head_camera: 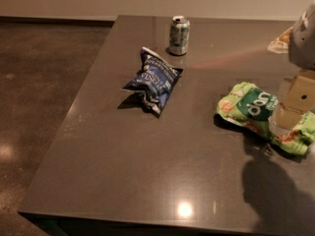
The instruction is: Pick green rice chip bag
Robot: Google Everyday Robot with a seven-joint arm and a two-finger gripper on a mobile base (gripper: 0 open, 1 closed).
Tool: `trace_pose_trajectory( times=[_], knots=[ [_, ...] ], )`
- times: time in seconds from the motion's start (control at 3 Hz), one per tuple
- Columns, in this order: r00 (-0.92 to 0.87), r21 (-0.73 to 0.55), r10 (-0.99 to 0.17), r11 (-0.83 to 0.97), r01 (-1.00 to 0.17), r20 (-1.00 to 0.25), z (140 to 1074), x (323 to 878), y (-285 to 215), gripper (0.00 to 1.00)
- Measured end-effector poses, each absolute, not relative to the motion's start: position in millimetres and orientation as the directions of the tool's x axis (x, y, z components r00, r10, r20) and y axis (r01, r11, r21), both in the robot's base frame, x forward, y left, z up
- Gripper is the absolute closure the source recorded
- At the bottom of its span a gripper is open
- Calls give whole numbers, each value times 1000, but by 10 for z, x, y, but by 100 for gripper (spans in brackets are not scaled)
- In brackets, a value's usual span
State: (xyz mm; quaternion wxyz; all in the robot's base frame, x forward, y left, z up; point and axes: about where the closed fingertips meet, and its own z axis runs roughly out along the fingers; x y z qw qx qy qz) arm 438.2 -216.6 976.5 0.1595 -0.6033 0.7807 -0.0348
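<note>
The green rice chip bag (248, 107) lies flat on the dark table at the right. It is lime green with a dark green band, white letters and orange chip pictures. My gripper (291, 113) comes in from the right edge, its beige blocks sitting over the right half of the bag and hiding part of it. I cannot tell whether it touches the bag.
A dark blue snack bag (153, 81) lies crumpled at the table's middle. A green-and-white soda can (179, 35) stands upright behind it. An orange-tan packet (280, 40) lies at the far right. The table's left edge (69, 117) drops to the brown floor.
</note>
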Motion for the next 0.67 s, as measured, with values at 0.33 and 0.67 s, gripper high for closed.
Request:
trace_pose_trajectory(
  times=[0.33, 0.67],
  knots=[
    [-221, -247, -953, 270, -931, -207, 9766, 4382, -2166, 0],
    [-236, -231, -953, 277, -932, -192, 9736, 4432, -2190, 0]
  ],
)
